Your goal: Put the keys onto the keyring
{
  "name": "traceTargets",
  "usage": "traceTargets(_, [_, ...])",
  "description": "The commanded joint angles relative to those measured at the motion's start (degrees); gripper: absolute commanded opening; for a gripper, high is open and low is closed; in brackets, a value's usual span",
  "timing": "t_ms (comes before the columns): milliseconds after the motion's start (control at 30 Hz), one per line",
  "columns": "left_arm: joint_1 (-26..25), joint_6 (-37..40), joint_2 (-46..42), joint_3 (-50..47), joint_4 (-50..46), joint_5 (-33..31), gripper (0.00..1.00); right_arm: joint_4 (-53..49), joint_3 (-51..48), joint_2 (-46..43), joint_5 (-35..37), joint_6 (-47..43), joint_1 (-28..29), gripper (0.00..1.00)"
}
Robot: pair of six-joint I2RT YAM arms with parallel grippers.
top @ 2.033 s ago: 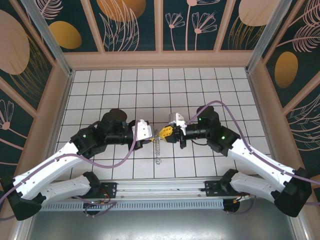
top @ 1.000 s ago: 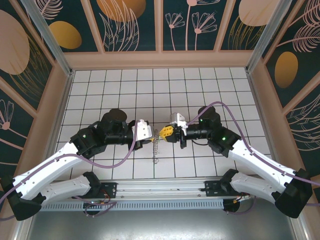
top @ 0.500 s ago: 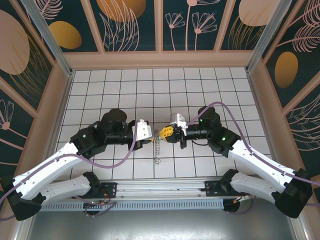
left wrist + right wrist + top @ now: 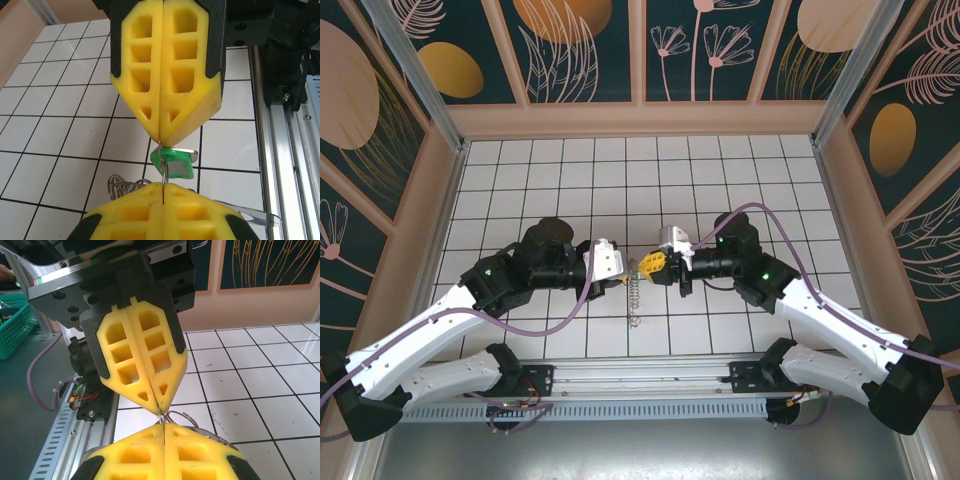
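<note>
The two arms meet nose to nose above the middle of the tiled worktop [image 4: 570, 170]. Each reaches inward from its base at the near edge, elbow swung outward and forearm roughly level, so that the wrists face one another. The left pincer [image 4: 163, 192] has its yellow fingers pressed together, and so does the right pincer [image 4: 161, 135]. In the left wrist view a thin wire runs straight from the seam of one into the seam of the other, so each looks clamped on the keyring [image 4: 121, 186], whose looped coils bunch just left of the tips and trail down toward the tiles in the overhead view. The small green key [image 4: 175, 164] sits right at that stretched wire, between the two sets of tips and slightly to one side. The wire crosses its head, but whether it passes through the hole or merely in front of it cannot be told. Holding the wire at two points close together probably serves to keep a floppy thing taut and off the worktop (a slack loop would twist away from anything pushed along it). That would leave a short straight run for the key to ride on. The tip-to-tip pose leaves little room, so any pull apart or twist would need to be slight, or the wire may slip from one grip.
</note>
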Motion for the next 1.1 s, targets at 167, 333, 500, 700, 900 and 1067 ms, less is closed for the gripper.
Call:
traceTargets(167, [-0.09, -0.81, -1.5, 0.11, 2.78, 0.99, 0.0, 1.9, 0.02, 1.43, -1.37, 0.01, -0.18, 0.0])
traceTargets(333, [-0.09, -0.89, -1.41, 0.02, 3.15, 1.17, 0.0, 2.33, -0.09, 1.43, -1.62, 0.15, -0.11, 0.0])
traceTargets(500, [-0.09, -0.89, -1.14, 0.06, 3.38, 1.21, 0.0, 2.84, -0.25, 1.56, -1.81, 0.39, -0.09, 0.0])
traceTargets(700, [-0.14, -0.98, -1.15, 0.16, 3.31, 1.38, 0.0, 3.54, -0.05, 1.94, -1.98, 0.48, -0.1, 0.0])
traceTargets(900, [-0.12, -0.88, -1.06, 0.2, 3.16, 1.28, 0.0, 4.05, 0.5, 2.72, -2.52, 0.8, -0.1, 0.0])
traceTargets(1067, [-0.1, -0.72, -1.13, 0.18, 2.98, 1.01, 0.0, 3.68, 0.86, 3.0, -2.46, 1.42, -0.1, 0.0])
